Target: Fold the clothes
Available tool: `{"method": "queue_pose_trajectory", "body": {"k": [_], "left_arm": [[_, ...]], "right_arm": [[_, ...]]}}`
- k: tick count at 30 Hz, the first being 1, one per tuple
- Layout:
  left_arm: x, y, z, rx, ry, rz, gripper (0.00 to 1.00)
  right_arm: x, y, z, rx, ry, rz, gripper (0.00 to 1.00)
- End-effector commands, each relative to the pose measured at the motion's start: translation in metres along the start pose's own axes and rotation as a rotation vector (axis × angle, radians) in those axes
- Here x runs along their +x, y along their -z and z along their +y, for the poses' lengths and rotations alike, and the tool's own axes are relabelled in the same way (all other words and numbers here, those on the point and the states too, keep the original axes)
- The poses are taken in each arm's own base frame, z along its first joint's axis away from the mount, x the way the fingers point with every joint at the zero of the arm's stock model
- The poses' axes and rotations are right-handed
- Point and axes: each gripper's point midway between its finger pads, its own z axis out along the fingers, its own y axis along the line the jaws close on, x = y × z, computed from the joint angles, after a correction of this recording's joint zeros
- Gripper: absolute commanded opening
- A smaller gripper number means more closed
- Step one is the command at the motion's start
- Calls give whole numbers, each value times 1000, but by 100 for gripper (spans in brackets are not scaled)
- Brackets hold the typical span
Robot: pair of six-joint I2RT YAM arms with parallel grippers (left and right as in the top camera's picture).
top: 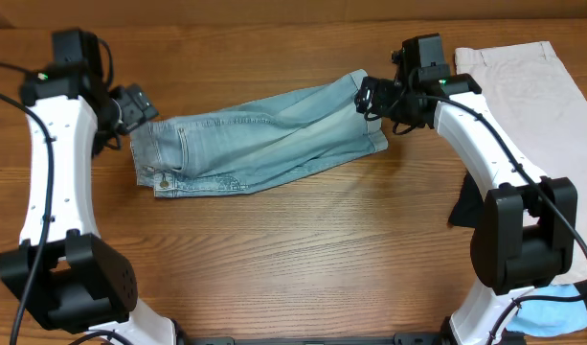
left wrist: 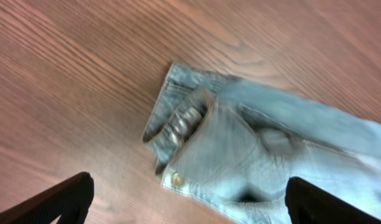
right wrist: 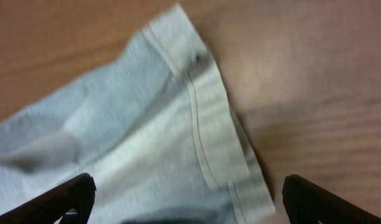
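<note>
The light-blue denim shorts (top: 259, 139) lie folded lengthwise across the middle of the table, waistband to the left, cuffed hems to the right. My left gripper (top: 135, 105) is open just above the waistband end; the left wrist view shows the waistband with its button (left wrist: 175, 180) between the spread fingers (left wrist: 187, 208). My right gripper (top: 370, 96) is open over the hem end; the right wrist view shows the cuffed hem (right wrist: 212, 134) between its spread fingers (right wrist: 187, 202). Neither gripper holds cloth.
Beige shorts (top: 537, 101) lie flat at the right edge of the table. A black garment (top: 463, 203) shows beside the right arm, and a pale-blue garment (top: 552, 311) lies at the bottom right. Bare wood lies in front of the denim shorts.
</note>
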Motion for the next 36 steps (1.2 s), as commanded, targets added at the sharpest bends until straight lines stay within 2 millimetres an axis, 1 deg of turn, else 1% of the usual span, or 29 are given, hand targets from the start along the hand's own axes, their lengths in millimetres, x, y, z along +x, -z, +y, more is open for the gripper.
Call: {"method": "queue_pose_trajectory", "body": {"k": [1, 4, 8, 11, 14, 16, 17, 19, 22, 23, 25, 27, 30, 33, 36], "left_arm": [[-4, 22, -7, 43, -102, -2, 100], [5, 21, -3, 27, -142, 38, 99], [27, 9, 3, -6, -159, 129, 95], [48, -4, 1, -19, -184, 193, 89], [69, -21, -5, -29, -224, 236, 85], [79, -35, -17, -6, -252, 244, 76], [83, -42, -22, 3, -267, 239, 66], [89, -55, -34, 21, -296, 213, 53], [90, -75, -49, 40, -327, 148, 27], [88, -81, -51, 31, -317, 121, 22], [84, -91, -49, 4, -277, 71, 13], [84, -99, -46, -7, -252, 52, 6], [90, -106, -41, -24, -250, 62, 4], [96, -113, -31, -65, -255, 75, 4], [104, -122, -22, -99, -249, 93, 4]], "right_arm": [[2, 10, 16, -50, 29, 26, 100], [19, 10, 16, -52, 17, 97, 99], [37, 10, 22, -51, 51, 158, 94], [47, 8, 35, -60, 93, 181, 89], [47, 5, 52, -68, 145, 152, 82], [40, 2, 62, -68, 177, 105, 70], [36, 1, 67, -70, 192, 78, 61], [28, -3, 75, -64, 217, 26, 46], [19, -13, 82, -55, 240, -27, 22], [19, -18, 83, -56, 243, -27, 15], [22, -29, 81, -54, 241, -15, 7], [30, -42, 75, -41, 235, 23, 4], [49, -58, 63, -13, 224, 103, 4], [63, -66, 56, 1, 215, 159, 4], [69, -67, 52, 14, 210, 187, 4]]}}
